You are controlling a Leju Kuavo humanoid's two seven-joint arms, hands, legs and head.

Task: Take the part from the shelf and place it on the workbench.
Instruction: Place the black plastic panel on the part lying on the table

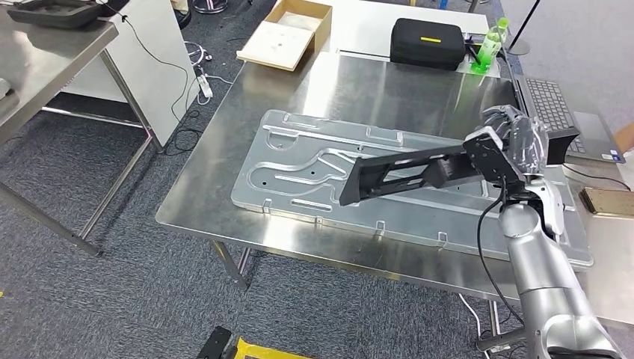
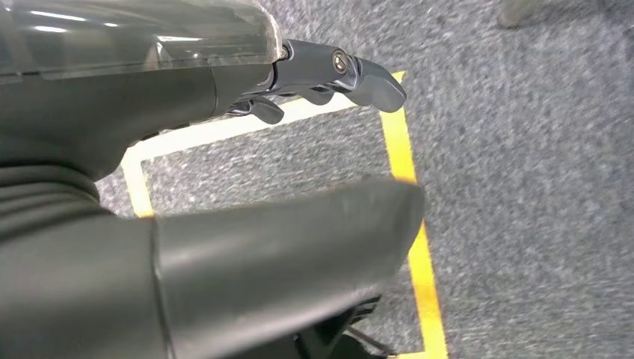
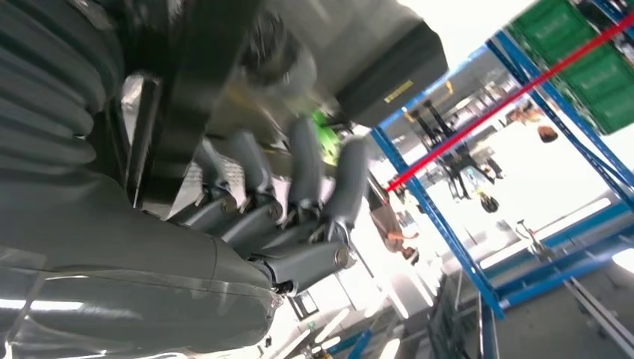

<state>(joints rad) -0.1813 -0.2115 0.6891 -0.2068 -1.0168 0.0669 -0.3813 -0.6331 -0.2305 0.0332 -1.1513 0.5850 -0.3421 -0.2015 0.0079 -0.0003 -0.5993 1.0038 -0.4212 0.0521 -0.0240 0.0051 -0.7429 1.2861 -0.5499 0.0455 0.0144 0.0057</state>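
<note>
My right hand (image 1: 516, 138) grips one end of a long black frame-like part (image 1: 404, 173), which reaches leftward above the steel workbench (image 1: 224, 179) and over a large stamped metal panel (image 1: 299, 161) lying on it. Whether the part's far end touches the panel, I cannot tell. In the right wrist view the dark fingers (image 3: 299, 187) of my right hand (image 3: 269, 217) curl around the black part (image 3: 194, 90). My left hand (image 2: 329, 149) hangs over grey carpet with yellow floor tape (image 2: 407, 157), its fingers apart and holding nothing.
A black case (image 1: 428, 42), a green bottle (image 1: 490, 43) and a keyboard (image 1: 553, 105) sit along the bench's far and right sides. A cardboard box (image 1: 288, 31) stands behind the bench. Another steel table (image 1: 45, 67) stands to the left. A person's hand (image 1: 624, 138) shows at the right edge.
</note>
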